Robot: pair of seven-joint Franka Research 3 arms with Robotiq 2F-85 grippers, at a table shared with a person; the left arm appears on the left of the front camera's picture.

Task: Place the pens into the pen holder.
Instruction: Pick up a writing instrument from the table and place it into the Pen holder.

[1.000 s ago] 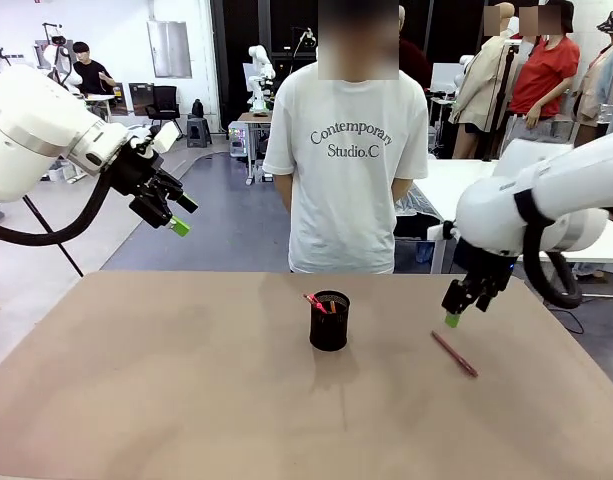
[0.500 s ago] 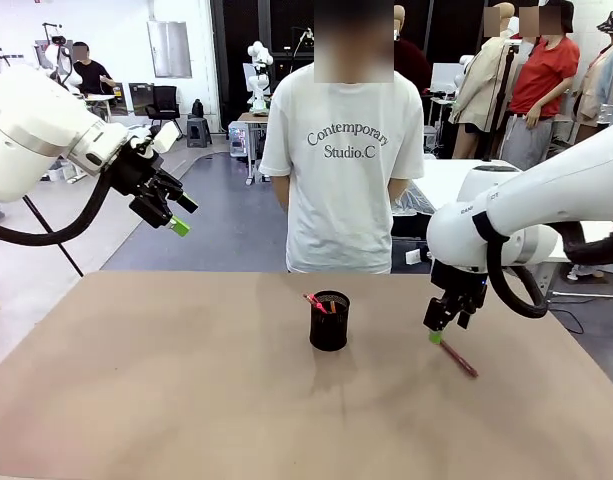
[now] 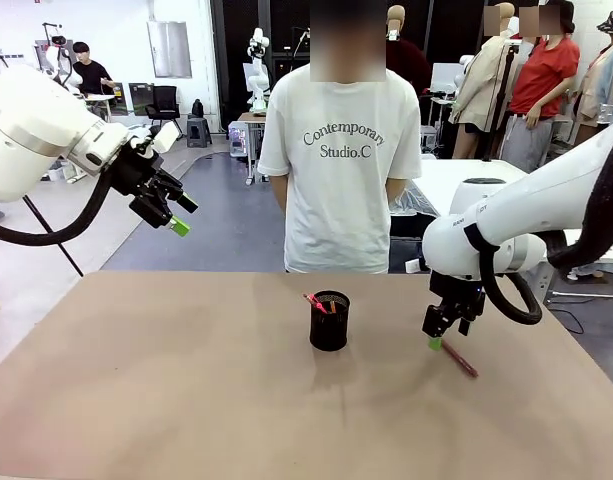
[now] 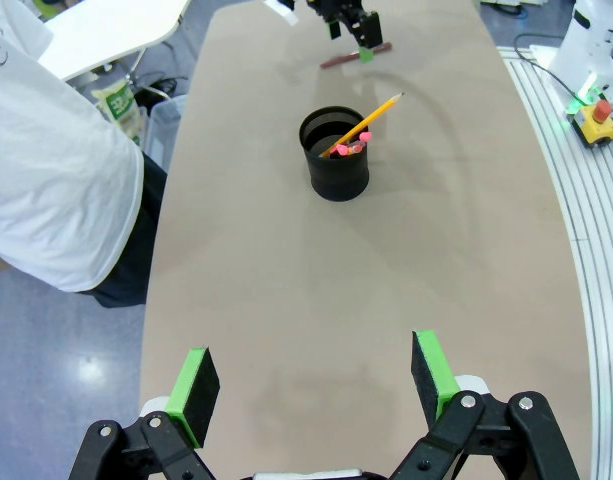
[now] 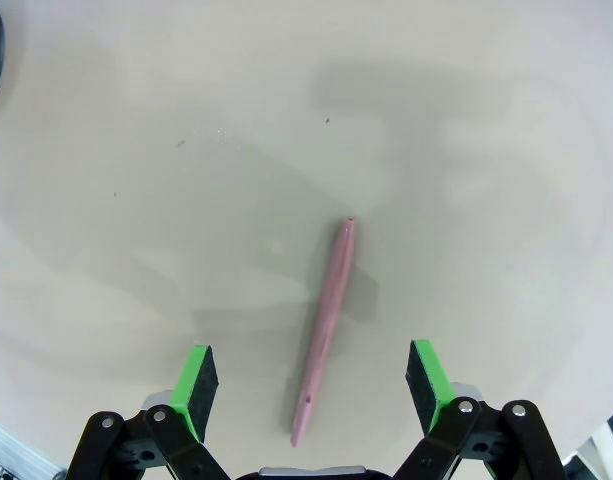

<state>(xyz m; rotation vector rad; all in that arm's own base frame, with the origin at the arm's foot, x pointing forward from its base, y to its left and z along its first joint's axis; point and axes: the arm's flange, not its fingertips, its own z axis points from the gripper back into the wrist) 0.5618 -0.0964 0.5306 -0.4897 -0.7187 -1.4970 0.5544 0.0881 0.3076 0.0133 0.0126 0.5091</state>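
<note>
Now right fingers [image 5: 309, 385] spread wide, straddling the maroon pen [image 5: 324, 332] on the worktop [image 5: 136, 150]; light, stiff, slick — pinch mid-barrel. Holder [image 3: 329, 320] at 9 o'clock. Left fingers [image 4: 316, 385] released.

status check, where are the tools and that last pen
Right tool open, low over the maroon pen lying flat on the table. Left tool open, raised off to the side. Two pens in the holder. Nothing in the way.

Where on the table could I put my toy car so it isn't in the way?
The table is bare all along the near edge and left of the pen holder. Right of the holder is busy: the right gripper hangs open over the maroon pen.
</note>
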